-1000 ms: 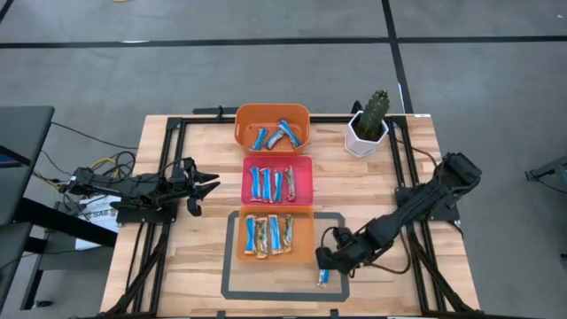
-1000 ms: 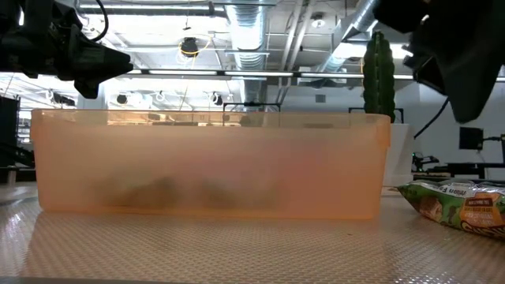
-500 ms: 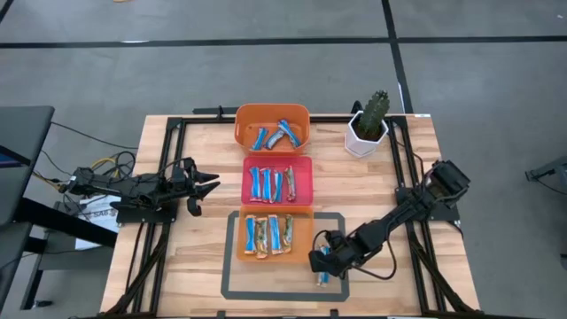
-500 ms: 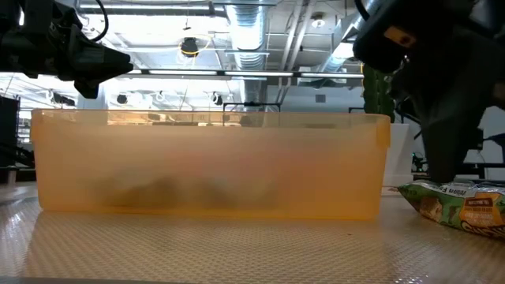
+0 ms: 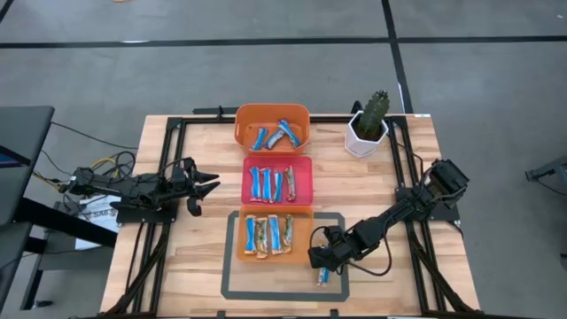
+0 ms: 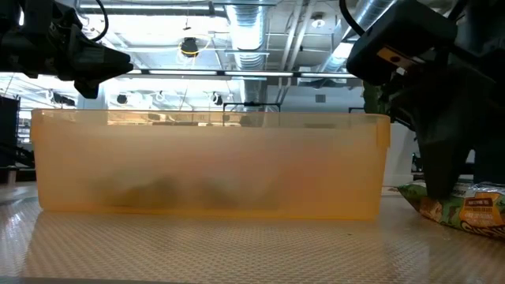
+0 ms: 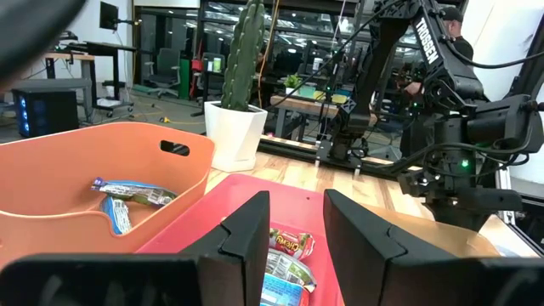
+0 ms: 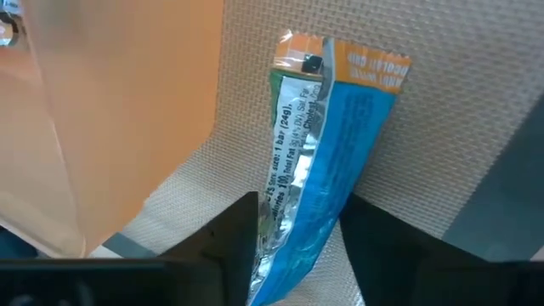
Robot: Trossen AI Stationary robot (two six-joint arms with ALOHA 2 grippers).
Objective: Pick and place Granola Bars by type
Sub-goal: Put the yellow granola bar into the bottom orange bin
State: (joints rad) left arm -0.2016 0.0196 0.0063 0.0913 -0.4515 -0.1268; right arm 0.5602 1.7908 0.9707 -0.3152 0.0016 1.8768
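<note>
The right gripper [image 5: 322, 262] is low over the grey mat at the near right corner of the near orange plastic tray [image 5: 304, 251]. Its two dark fingers [image 8: 228, 242] stand narrowly apart on both sides of a slim blue-and-white foil-wrapped granola bar [image 8: 327, 161], which lies flat on the mat just beside the tray wall [image 8: 110, 110]. I cannot tell whether the fingers press it.

The other granola bars lie in three trays in a row: the near orange one, the pink-red middle tray [image 5: 308, 168] and the far orange tray [image 5: 244, 120].

The left gripper [image 5: 205, 184] waits at the left side of the table, well apart from the trays, its fingers [image 7: 246, 238] open.
</note>
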